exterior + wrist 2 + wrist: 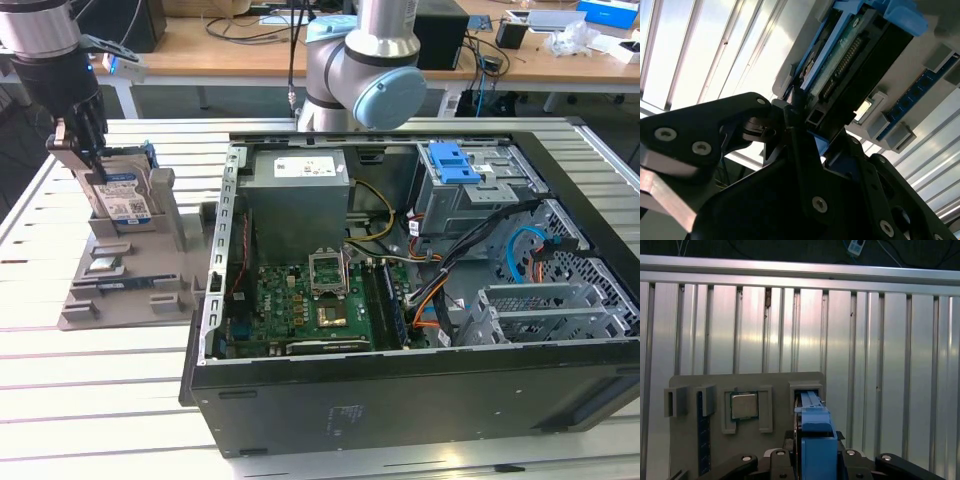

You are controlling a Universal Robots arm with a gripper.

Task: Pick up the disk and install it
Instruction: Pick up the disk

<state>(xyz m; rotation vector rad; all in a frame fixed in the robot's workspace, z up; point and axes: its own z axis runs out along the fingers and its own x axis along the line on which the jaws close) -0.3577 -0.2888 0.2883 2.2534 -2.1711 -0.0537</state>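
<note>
The black gripper (84,158) is seen at the exterior view's left, set over the top of the flat rectangular silver disk (122,195) with its white-and-blue label and blue plastic rails. The disk is stood upright on its edge in a slot of the grey plastic parts tray (110,300), which is laid on the slatted aluminium table (60,380). In the second wrist view the gripper (801,116) is shown with its jaws closed in on the end of the disk (840,65), one black finger against each side, so the disk is gripped while seated in the slot. In the first wrist view the blue rail of the disk (815,435) is flanked by the fingers. A square silver processor chip (744,405) and a dark-blue memory stick (701,435) are lodged in neighbouring tray pockets. The open black computer case (400,390) is placed just beside the tray, at the exterior view's right. A blue plastic bracket (455,160) is set on top of its grey metal drive cage (470,200).
</note>
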